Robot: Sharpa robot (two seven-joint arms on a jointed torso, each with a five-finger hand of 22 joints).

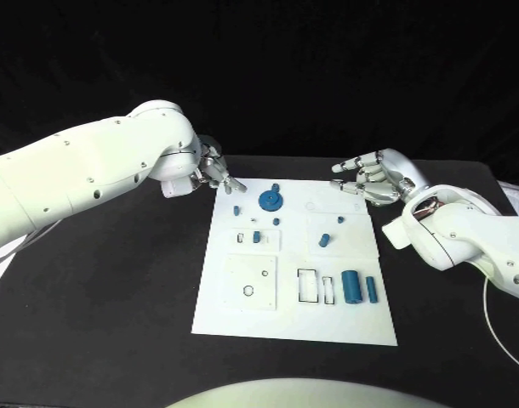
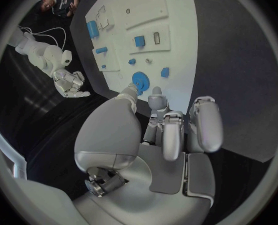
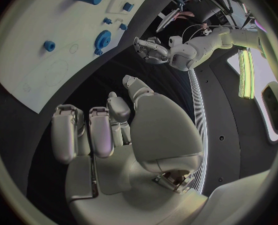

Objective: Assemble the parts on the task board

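Nearest you on the task board point(image 1: 294, 314) lie two blue cylinders point(image 1: 351, 286), side by side toward its near right corner beside empty rectangular recesses; a blue gear point(image 1: 270, 201) sits close to the board's far edge, with smaller blue pegs point(image 1: 325, 240) scattered between. You should expect all of these to be light, rigid plastic and probably a bit slick, so a pinch across the cylinder's round flanks, or across the gear's rim, looks safest; the little pegs will want a fine fingertip grip. The board itself rests in the middle of the black bench point(image 1: 100, 289). Your left hand point(image 1: 211, 172) hovers at the board's far left corner, fingers loosely apart and grasping nothing. Your right hand point(image 1: 373, 178) hangs beyond the far right corner, likewise released and empty.
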